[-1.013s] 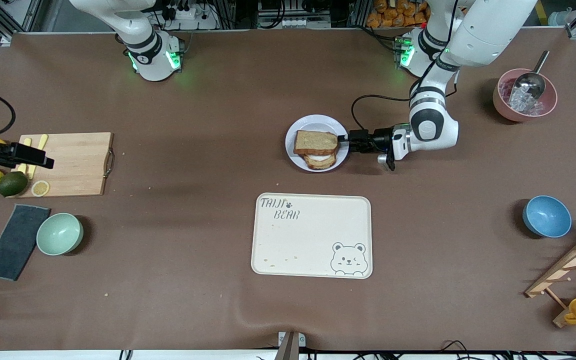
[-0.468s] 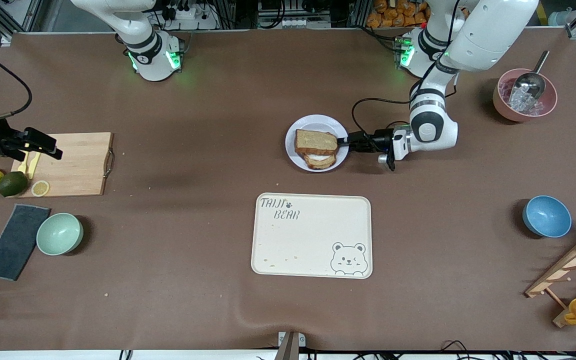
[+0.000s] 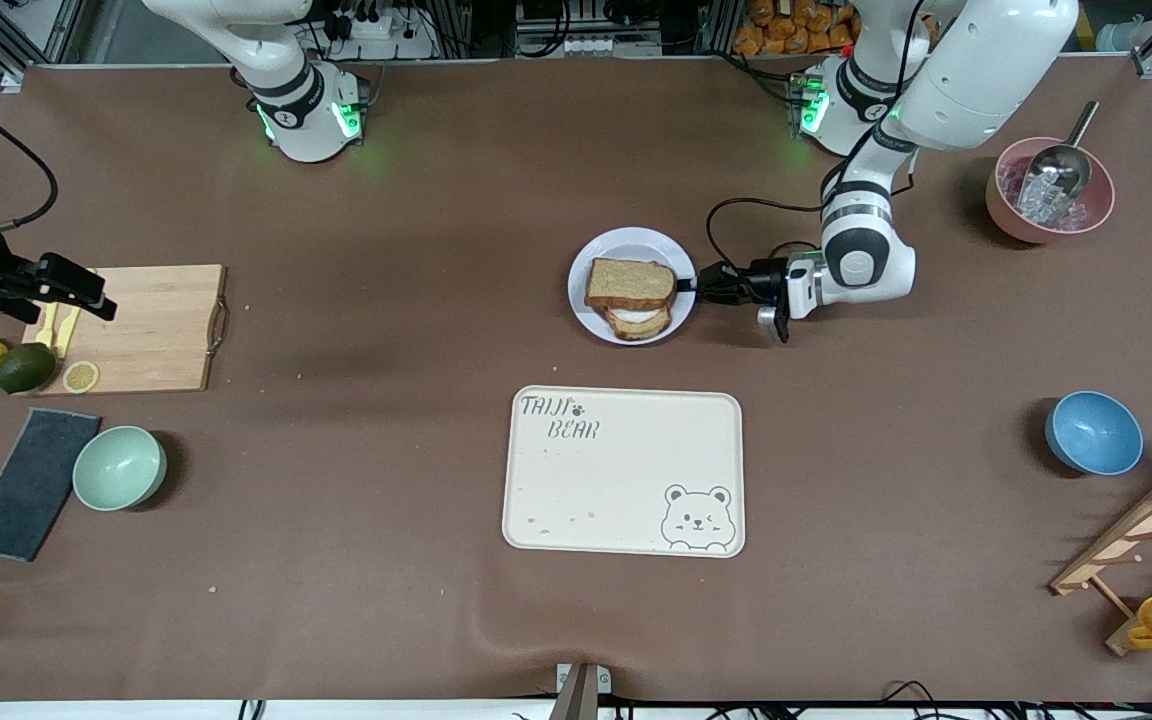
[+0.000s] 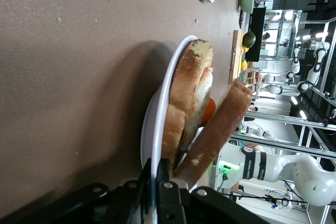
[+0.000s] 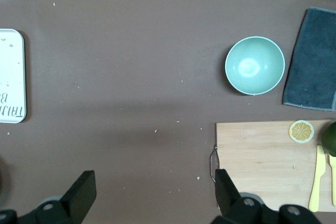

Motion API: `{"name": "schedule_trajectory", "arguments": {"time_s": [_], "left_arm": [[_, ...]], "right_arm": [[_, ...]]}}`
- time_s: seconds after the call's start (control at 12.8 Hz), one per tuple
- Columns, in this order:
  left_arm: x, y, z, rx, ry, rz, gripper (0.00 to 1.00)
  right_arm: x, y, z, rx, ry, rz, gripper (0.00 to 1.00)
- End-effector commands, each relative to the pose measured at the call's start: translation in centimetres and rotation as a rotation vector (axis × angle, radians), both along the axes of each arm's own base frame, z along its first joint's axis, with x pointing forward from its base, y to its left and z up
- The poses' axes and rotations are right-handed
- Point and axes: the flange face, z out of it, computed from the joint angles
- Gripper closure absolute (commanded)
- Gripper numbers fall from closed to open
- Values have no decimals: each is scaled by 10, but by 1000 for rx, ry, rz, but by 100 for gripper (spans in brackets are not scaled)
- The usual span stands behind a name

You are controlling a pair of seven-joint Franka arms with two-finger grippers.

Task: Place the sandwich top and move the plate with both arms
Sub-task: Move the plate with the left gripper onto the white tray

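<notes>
Brown tabletop: left gripper [image 3: 688,284] clamped on the round white plate's [image 3: 604,251] rim, light-brown sandwich top [image 3: 629,283] tilted on it; right gripper [image 3: 81,300], fingers spread, over wooden cutting board [image 3: 161,330].

The plate [image 3: 598,250] is round, shallow and white, lying on the brown table near its middle, farther from the front camera than the cream tray. The left gripper [image 3: 688,284] is clamped on the plate's rim at the edge toward the left arm's end. The sandwich top [image 3: 630,283], a light-brown slice with darker crust, rests tilted on the egg-topped toast on the plate.
</notes>
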Motion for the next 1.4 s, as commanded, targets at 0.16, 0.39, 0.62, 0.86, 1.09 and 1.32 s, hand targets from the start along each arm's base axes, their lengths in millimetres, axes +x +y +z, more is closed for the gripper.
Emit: {"name": "schedule_trajectory", "arguments": {"time_s": [0.16,0.39,0.62,0.86,1.09,1.32], "left_arm": [[7,11,0,-76,7,54,100],[13,21,7,-134,10,84,100],[21,30,15,-193,6,109,100],[39,32,23,-210,-14,150,100],[54,39,36,-220,-40,206,100],[72,42,53,-228,-77,289,100]], "right_arm": [[-2,-2,11,-20,-14,-12,0],[-4,-3,15,-55,-2,-6,0],[-4,-9,19,-73,-4,-15,0],[-5,-10,18,-69,4,-24,0],[-4,-5,16,-63,10,-35,0],[-4,-3,16,-63,13,-32,0]]}}
